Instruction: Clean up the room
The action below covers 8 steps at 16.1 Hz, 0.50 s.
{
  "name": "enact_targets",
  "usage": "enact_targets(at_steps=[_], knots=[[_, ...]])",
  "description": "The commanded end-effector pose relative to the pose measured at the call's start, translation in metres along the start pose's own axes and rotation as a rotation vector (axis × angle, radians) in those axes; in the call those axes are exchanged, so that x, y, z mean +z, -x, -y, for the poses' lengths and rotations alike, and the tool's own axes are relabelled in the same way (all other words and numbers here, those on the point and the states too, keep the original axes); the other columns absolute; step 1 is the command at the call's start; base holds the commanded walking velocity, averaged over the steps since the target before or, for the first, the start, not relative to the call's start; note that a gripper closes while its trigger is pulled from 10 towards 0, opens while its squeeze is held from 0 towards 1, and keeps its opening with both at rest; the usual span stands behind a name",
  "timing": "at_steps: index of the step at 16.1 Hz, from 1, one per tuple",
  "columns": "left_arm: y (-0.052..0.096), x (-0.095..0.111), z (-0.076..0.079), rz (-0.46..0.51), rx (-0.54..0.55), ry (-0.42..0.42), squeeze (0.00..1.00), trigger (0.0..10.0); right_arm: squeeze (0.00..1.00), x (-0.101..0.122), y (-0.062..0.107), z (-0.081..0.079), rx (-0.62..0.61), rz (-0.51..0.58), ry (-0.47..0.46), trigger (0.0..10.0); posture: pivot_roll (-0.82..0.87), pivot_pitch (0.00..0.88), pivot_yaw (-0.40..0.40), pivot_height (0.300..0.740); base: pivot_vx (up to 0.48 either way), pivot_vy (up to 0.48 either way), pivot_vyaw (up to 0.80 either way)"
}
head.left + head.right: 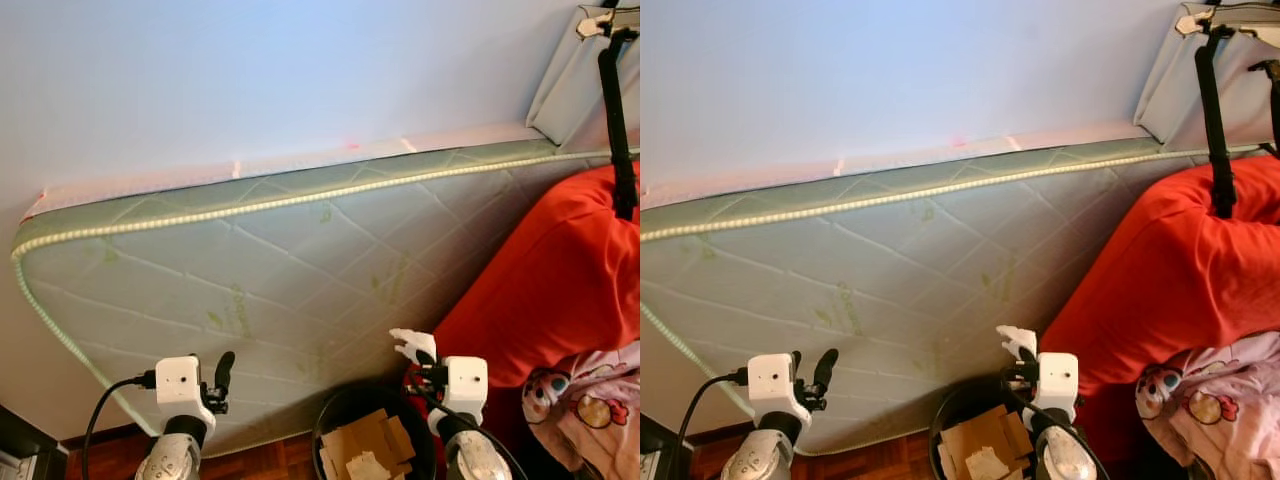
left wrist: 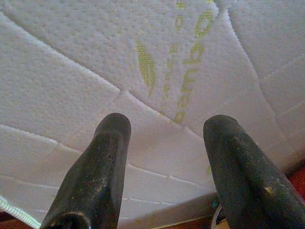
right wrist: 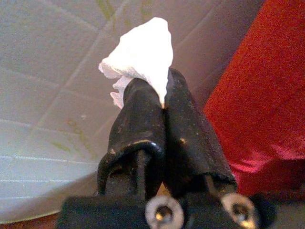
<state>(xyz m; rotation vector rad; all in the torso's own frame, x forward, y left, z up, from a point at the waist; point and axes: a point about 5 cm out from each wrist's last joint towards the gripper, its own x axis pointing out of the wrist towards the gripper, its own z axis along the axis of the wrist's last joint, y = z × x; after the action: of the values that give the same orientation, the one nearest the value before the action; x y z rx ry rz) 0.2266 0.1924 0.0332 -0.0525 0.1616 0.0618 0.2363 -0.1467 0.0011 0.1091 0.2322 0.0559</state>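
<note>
Low in the middle, my right gripper (image 1: 418, 352) pinches white tissue (image 3: 141, 53) above the half-hidden black bin (image 1: 335, 410); my left gripper (image 2: 164, 138) gapes empty.

Green lettering on the mattress (image 2: 190, 71) reads "bamboo".

A quilted mattress (image 1: 890, 270) is seen across the centre. White tissue (image 1: 1016, 341) is held by the right gripper (image 1: 1021, 362) at 5 o'clock, above a black bin (image 1: 945, 410) of cardboard; a red blanket (image 1: 1170, 280) lies at 3 o'clock.

The bin (image 1: 335, 420) is cut off below, its rim partly hidden.
</note>
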Motion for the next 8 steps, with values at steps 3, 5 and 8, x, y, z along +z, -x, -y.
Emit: enact_targets(at_steps=[3,5,8], knots=[[-0.0013,0.0016,-0.0005,-0.006,0.005,0.012,0.0,10.0,0.0,-0.0015,-0.0005,-0.0016,0.012,-0.002,-0.001,10.0,0.05,0.0,-0.025,0.681,0.0,0.0,0.0],[-0.002,0.002,0.0003,-0.005,0.002,0.014,0.0,10.0,0.0,-0.002,-0.0017,-0.0018,0.013,-0.006,-0.001,10.0,0.05,0.0,-0.026,0.681,0.0,0.0,0.0],[-0.0031,0.0023,0.0008,-0.005,0.003,0.017,0.0,10.0,0.0,-0.009,-0.001,-0.0029,0.027,-0.051,0.013,10.0,0.05,0.0,-0.026,0.681,0.0,0.0,0.0]])
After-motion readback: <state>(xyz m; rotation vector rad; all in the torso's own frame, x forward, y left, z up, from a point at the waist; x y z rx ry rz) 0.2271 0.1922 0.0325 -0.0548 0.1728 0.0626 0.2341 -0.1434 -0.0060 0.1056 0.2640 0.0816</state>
